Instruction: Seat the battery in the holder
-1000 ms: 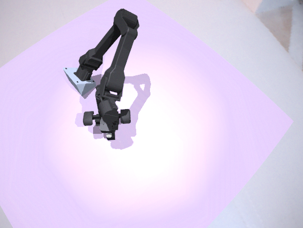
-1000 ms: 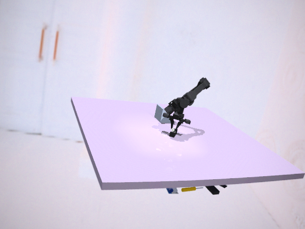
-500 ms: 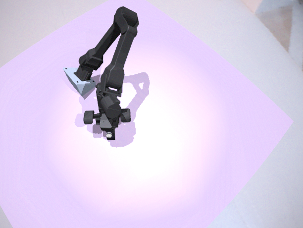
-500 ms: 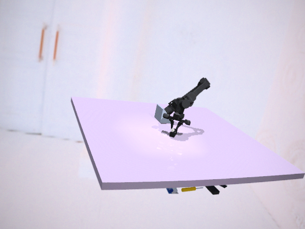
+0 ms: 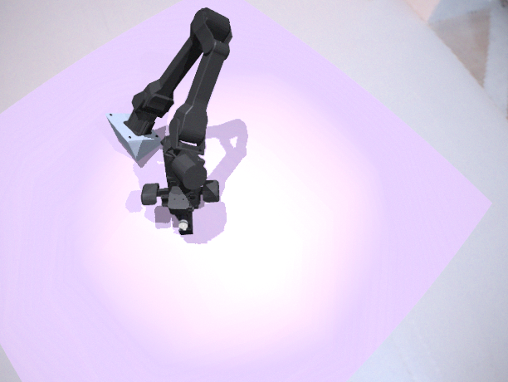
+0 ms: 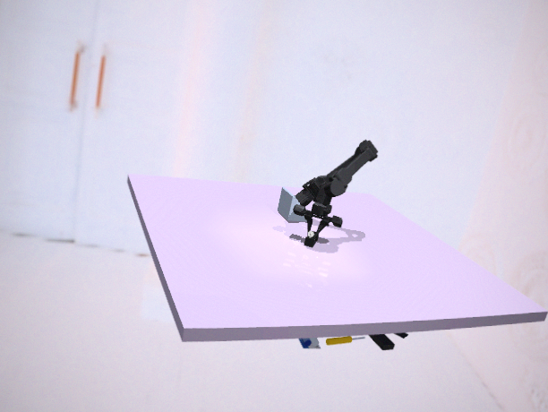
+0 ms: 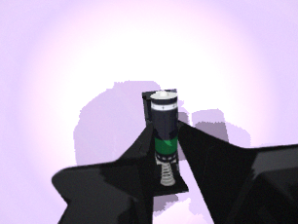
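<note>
Our end effector is clamped on the battery, green flat end toward the spring, above the black holder beneath the fingertips; pickup looks done, while seating under the lip and letting go remain

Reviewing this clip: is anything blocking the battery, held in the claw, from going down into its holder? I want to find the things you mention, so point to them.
Nothing loose visibly stands between the battery (image 5: 183, 225) (image 6: 311, 234) (image 7: 165, 122) and the holder (image 5: 188, 231) (image 6: 309, 244) (image 7: 170, 189). The claw (image 7: 164, 125) grips the battery above it. The holder's own lip and spring (image 7: 167, 175) are the likely snags; contact with the lip can't be judged.
</note>
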`<state>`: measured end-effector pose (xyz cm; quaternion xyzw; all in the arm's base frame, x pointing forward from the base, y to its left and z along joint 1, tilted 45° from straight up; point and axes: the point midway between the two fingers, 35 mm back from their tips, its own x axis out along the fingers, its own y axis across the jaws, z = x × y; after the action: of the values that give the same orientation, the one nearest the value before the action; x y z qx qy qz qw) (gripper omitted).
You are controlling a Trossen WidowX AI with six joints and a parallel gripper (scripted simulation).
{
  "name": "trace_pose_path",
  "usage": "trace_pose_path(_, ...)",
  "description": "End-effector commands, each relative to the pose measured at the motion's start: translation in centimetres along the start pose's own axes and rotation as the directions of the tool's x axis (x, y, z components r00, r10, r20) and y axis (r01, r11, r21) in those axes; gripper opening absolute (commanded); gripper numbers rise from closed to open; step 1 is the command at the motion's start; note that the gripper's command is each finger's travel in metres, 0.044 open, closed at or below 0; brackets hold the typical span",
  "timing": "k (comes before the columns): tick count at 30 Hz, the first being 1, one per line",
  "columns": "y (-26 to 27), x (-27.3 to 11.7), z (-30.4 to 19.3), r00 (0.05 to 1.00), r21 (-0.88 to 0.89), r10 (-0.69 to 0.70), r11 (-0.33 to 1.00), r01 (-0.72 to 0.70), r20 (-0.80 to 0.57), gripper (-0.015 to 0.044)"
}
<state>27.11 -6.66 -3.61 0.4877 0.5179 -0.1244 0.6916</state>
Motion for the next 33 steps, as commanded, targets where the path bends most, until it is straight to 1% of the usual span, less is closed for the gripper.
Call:
trace_pose_path(1,0.1,-0.2,0.0,1.0,-0.002,0.001,1.0,-0.001,0.016,0.0074)
trace_pose_path(25,0.1,-0.8,-1.7,1.0,-0.002,-0.003,1.0,0.003,0.014,0.0074)
trace_pose_path(33,0.1,-0.6,-1.6,0.999,-0.007,-0.014,1.0,0.013,-0.029,0.0074)
